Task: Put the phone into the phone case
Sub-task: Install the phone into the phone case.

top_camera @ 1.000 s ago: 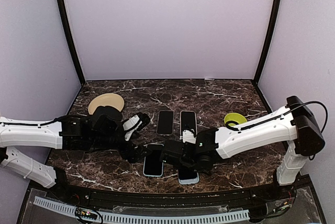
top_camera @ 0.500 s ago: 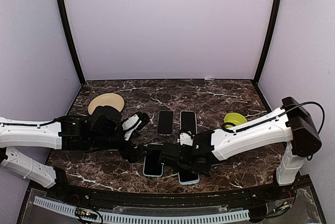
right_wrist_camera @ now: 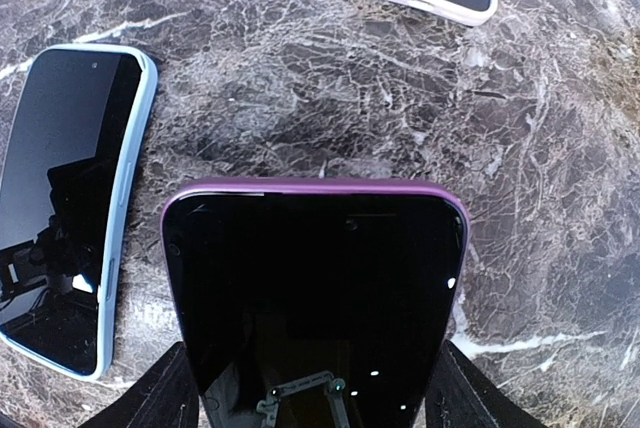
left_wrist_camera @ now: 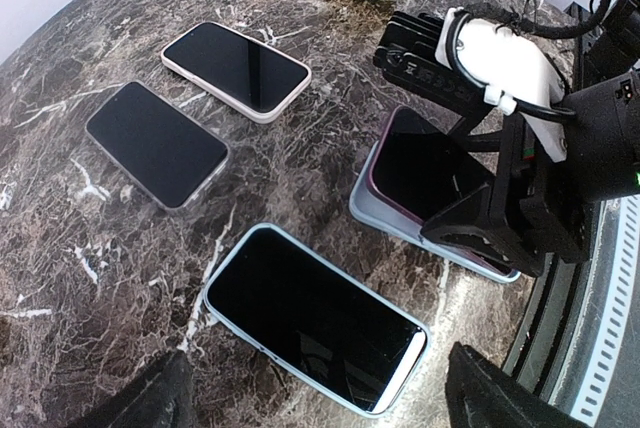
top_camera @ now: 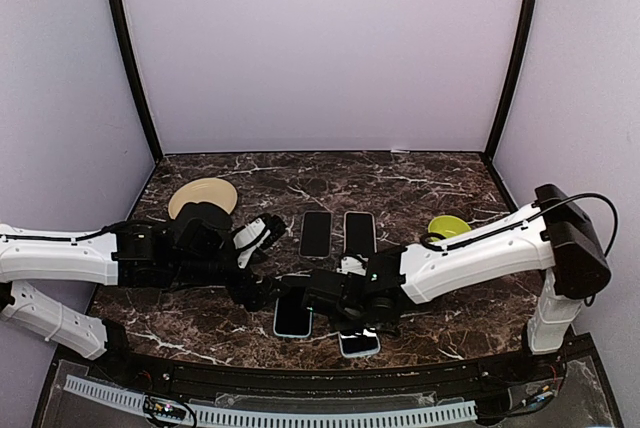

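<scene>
step in hand: seating the phone (right_wrist_camera: 315, 278) into the phone case (left_wrist_camera: 362, 198), judged from the pose.
right gripper (right_wrist_camera: 312, 366): clamped across the phone's long sides near one end, with the purple rim showing beyond the fingers.
phone: held tilted over the case, screen up; whether its low end already touches the case cannot be told.
phone case: pale shell lying flat on the marble table (left_wrist_camera: 290, 183), just beside a blue-rimmed phone (left_wrist_camera: 315, 318).
left gripper (left_wrist_camera: 318, 393): jaws spread wide, holding nothing, hovering above the blue-rimmed phone.
doing it well: line the phone's edges parallel to the shell walls, tuck one end under the lip first, then lower the rest flat.
risk: the unpinned shell may slide; the free left gripper could steady it.
</scene>
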Robot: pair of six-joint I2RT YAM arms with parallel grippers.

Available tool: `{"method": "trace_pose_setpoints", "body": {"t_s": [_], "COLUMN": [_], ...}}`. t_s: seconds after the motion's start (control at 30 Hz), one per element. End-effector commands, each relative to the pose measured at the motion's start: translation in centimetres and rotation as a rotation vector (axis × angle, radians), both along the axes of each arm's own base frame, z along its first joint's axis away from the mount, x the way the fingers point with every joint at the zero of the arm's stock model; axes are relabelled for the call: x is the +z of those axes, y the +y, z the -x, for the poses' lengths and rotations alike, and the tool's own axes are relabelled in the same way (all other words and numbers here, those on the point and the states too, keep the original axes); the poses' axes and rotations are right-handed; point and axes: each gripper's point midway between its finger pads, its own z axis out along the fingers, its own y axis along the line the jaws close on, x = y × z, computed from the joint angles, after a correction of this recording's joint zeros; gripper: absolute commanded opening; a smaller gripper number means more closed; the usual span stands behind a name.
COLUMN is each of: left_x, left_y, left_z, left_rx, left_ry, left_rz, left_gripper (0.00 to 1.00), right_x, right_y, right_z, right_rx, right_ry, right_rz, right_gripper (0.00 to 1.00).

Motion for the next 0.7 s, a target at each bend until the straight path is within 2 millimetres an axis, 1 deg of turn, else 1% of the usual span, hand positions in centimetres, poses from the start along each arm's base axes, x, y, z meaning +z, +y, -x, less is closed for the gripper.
{"method": "trace_pose_setpoints", "body": {"t_s": [0.0,0.17,0.23,0.3,0.4,0.47,0.53,0.6,0.67], "left_x": [0.2,0.1,0.1,0.0,0.0,0.0,-0.1,-0.1,-0.1], "left_y": [0.1,0.1,0.1,0.1,0.1,0.0,0.0,0.1,0.1], "left_z": [-0.1,-0.1,-0.1,-0.1,-0.1,-0.2,-0.2,-0.2,-0.2], "left_rx": [0.004,0.002,0.001,0.001,0.000,-0.001,-0.001,0.000,0.001], "left_ry": [-0.007,-0.008,-0.010,-0.009,-0.009,-0.010,-0.011,-0.010,-0.011], "left_rz": [0.009,0.005,0.004,0.001,0.000,-0.002,-0.005,-0.008,-0.009], "left_gripper": [0.90,0.90,0.90,0.90,0.90,0.90,0.90,0.90,0.90], "right_x": [-0.9,-2.8,-3.3,-3.6,-3.5,-3.2,-3.1,-2.9,-2.6], "right_y": [0.5,0.0,-0.2,-0.3,-0.3,-0.3,-0.4,-0.5,-0.6], "right_z": [0.8,1.8,2.0,2.1,2.0,1.8,1.7,1.5,1.4], "right_rx": [0.035,0.038,0.036,0.033,0.031,0.031,0.030,0.028,0.030], "right_ry": [0.068,0.125,0.138,0.142,0.138,0.132,0.129,0.127,0.126], "right_rz": [0.036,0.042,0.048,0.055,0.058,0.058,0.060,0.060,0.060], "right_gripper": [0.02,0.07,0.13,0.23,0.42,0.58,0.70,0.76,0.80]}}
